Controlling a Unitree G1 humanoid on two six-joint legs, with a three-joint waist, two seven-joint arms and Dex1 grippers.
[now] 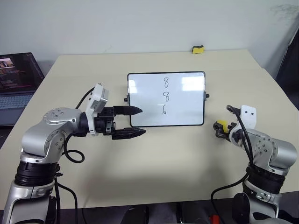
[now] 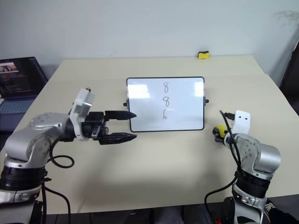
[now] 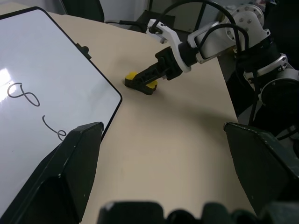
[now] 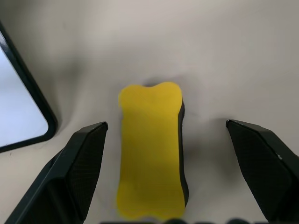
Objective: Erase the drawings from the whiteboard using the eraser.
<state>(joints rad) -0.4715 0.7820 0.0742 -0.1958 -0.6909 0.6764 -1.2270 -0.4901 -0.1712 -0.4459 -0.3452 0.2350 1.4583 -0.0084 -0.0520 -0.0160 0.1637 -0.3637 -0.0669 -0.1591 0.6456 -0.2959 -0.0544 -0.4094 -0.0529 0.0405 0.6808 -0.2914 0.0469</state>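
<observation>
The right gripper stands wide, its two black fingers straddling the small yellow eraser block with a black felt face, gripping nothing; the head views catch only a yellow sliver of it just right of the board. The left gripper, equally wide and empty, hovers at the left edge of the glossy white black-framed whiteboard. Three dark marker drawings remain. A second yellow-and-black block lies at the far edge of the beige table.

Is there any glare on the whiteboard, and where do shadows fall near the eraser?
Left eye view: bright patches of glare lie on the whiteboard, beside the drawings. Left wrist view: one small bright spot on the board's surface. Right wrist view: a soft shadow edges the eraser on the table.
</observation>
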